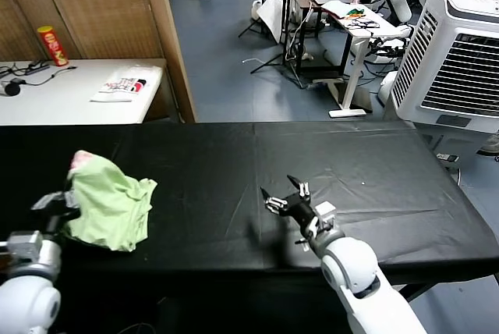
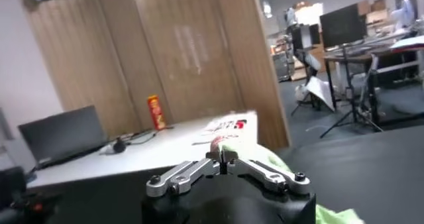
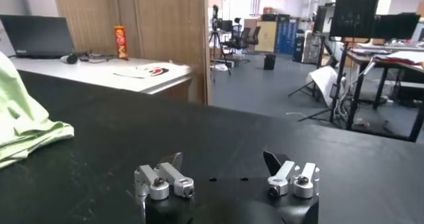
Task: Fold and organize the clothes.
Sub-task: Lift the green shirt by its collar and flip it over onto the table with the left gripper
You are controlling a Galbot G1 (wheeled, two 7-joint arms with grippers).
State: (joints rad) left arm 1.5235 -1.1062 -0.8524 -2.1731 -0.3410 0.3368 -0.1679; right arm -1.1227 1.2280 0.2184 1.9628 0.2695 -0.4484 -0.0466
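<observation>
The clothes are one pale lime-green shirt (image 1: 109,205), held up by my left gripper over the left end of the black table (image 1: 366,170). A pink patch (image 1: 80,161) shows at the top of the shirt. My left gripper (image 1: 61,200) sits at the shirt's left side. In the left wrist view this gripper (image 2: 224,160) is shut on a fold of the shirt (image 2: 255,156). My right gripper (image 1: 277,186) hovers low over the table's middle, open and holding nothing, well to the right of the shirt. The right wrist view shows its jaws (image 3: 224,160) spread wide and the shirt (image 3: 23,122) far off.
A white side table (image 1: 47,104) behind the black one carries a red can (image 1: 53,45), cables and a white printed packet (image 1: 121,84). A wooden partition (image 1: 101,6) stands behind it. A white air cooler (image 1: 460,61) stands beyond the table's right end.
</observation>
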